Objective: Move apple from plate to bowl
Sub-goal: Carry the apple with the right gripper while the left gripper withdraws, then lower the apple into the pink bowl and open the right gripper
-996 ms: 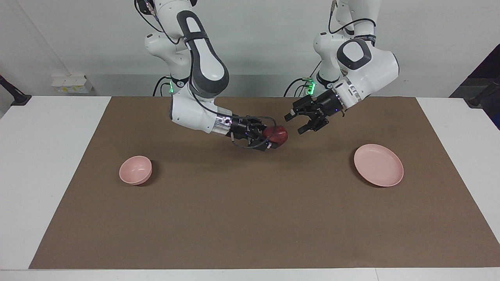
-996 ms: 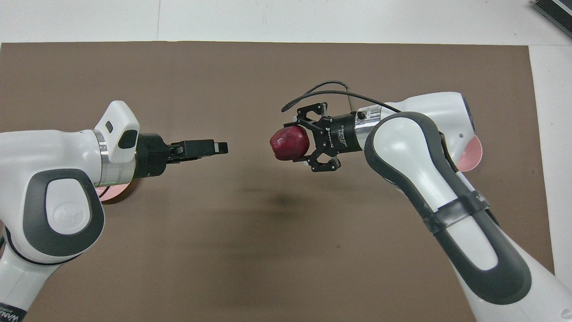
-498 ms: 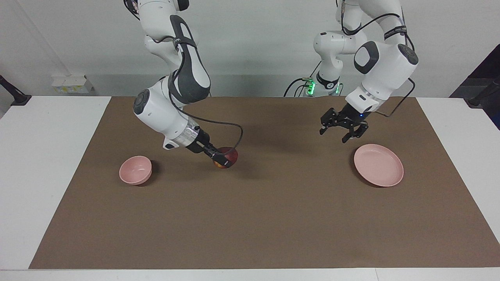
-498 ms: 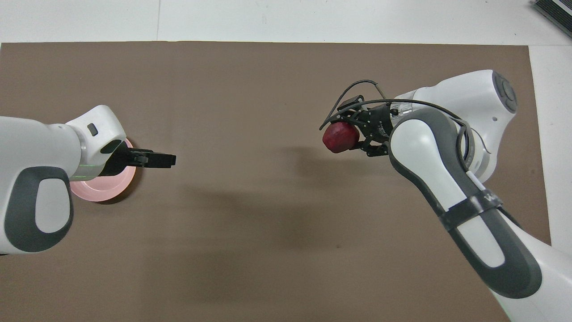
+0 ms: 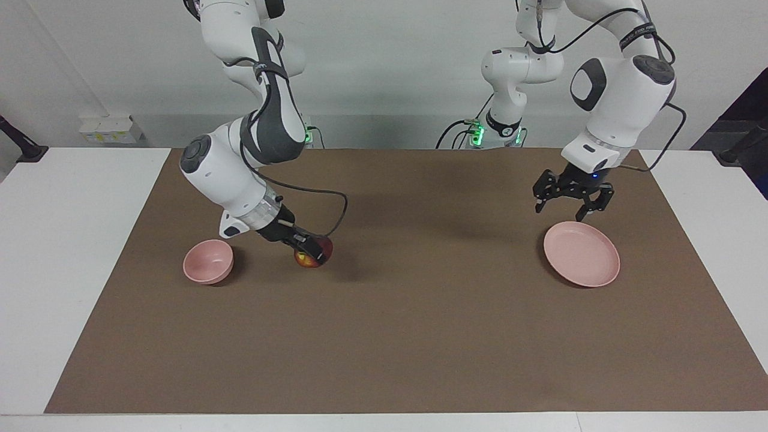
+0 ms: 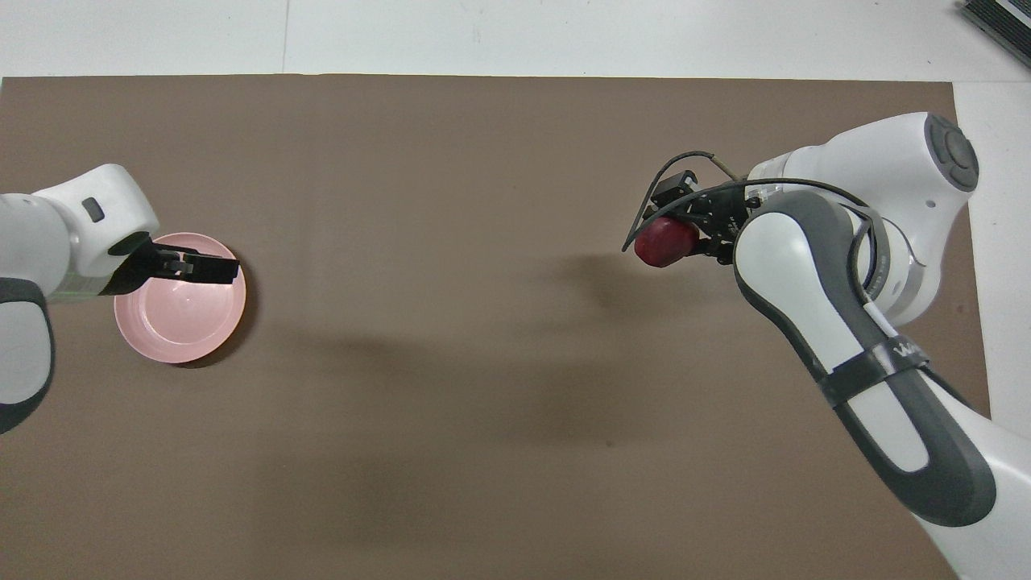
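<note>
Over the mat (image 5: pixel 384 336) | right gripper (image 5: pixel 312 251) half-hiding apple (image 5: pixel 307 259) | bowl (image 6: pixel 958 234) hidden overhead

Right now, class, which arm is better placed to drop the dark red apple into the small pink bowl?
Right: the right gripper already holds the dark red apple beside the small pink bowl; the left gripper hangs open over the flat pink plate.

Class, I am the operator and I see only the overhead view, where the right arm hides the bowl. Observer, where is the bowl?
Observer: The bowl stands on the mat, beside the apple that the right gripper holds low, toward the right arm's end.
Operator: Is the left gripper touching the plate?
Observer: No. The left gripper hangs in the air above the plate, jaws open.
</note>
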You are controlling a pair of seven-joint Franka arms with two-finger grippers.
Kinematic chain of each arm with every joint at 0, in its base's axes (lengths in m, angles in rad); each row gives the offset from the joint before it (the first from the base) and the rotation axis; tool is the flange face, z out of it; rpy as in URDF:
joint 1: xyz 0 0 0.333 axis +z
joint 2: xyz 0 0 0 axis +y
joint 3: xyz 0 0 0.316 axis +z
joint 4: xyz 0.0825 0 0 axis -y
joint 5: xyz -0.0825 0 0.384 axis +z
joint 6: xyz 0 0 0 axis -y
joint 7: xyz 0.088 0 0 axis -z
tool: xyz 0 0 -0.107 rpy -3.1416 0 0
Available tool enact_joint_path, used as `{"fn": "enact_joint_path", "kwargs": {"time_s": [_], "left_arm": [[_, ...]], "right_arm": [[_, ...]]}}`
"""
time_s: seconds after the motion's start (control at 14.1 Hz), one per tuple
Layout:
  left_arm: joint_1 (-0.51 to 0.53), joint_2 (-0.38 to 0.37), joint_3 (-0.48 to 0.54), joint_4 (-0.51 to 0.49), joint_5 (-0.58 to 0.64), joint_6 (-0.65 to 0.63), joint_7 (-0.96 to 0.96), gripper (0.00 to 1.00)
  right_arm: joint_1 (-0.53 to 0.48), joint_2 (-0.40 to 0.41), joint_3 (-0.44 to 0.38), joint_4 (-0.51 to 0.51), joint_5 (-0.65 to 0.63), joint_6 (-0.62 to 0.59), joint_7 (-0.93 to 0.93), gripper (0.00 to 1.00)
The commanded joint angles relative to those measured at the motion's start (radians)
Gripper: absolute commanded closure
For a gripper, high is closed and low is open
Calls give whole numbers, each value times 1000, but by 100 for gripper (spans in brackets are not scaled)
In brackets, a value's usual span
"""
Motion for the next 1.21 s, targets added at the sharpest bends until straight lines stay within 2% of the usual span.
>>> {"fn": "enact_joint_path", "kwargs": {"time_s": [0.0,0.14,0.43,0.57,0.78,1.0,1.14], "left_arm": [[-12,25,30,177,52,-175,14,0],[-12,31,48,270,59,-295,14,0],[-33,82,74,450,106,-453,20,0],[-33,73,74,450,109,-460,20,0],[-33,63,71,433,105,-454,9,0],[-32,60,73,432,106,-476,4,0],[-29,42,71,406,106,-496,-15,0]], "right_arm": [[-15,27,10,33,-133,66,-62,100],[-44,27,10,8,-283,83,-72,100],[-101,-79,9,-119,-437,92,-70,100],[-144,-135,9,-203,-519,122,-67,100],[-213,-228,10,-407,-572,303,-79,100],[-238,-268,10,-479,-572,330,-92,100],[-241,-260,10,-507,-572,386,-92,100]]}}
